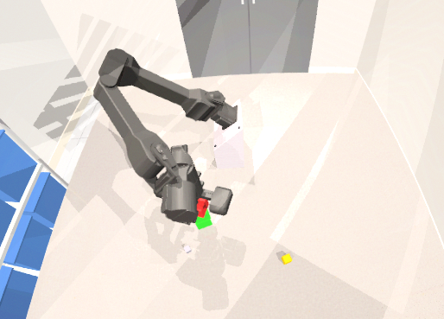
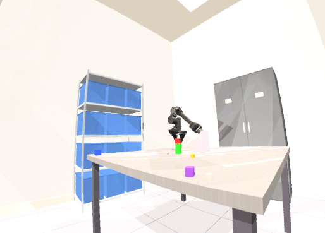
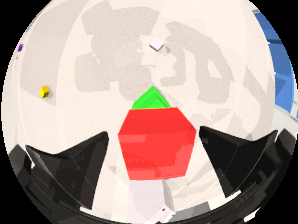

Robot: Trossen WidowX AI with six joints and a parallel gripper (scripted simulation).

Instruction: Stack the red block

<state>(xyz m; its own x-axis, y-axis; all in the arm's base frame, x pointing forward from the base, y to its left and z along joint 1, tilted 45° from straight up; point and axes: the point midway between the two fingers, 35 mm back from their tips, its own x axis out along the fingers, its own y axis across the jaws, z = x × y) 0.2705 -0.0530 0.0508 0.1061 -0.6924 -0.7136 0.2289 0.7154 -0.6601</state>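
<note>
The red block sits upright on top of the green tower, with no gap visible between them in the exterior view. The tower stands upright, turned relative to the red block; a green corner shows past the red block in the wrist view. My gripper is open around the red block. In the wrist view there is a gap between each finger and the block's sides. In the top view the arm hides one finger and part of the blocks.
A small whitish cube and a yellow cube lie near the tower. A pale box stands by the arm's base. Purple and blue cubes lie farther off.
</note>
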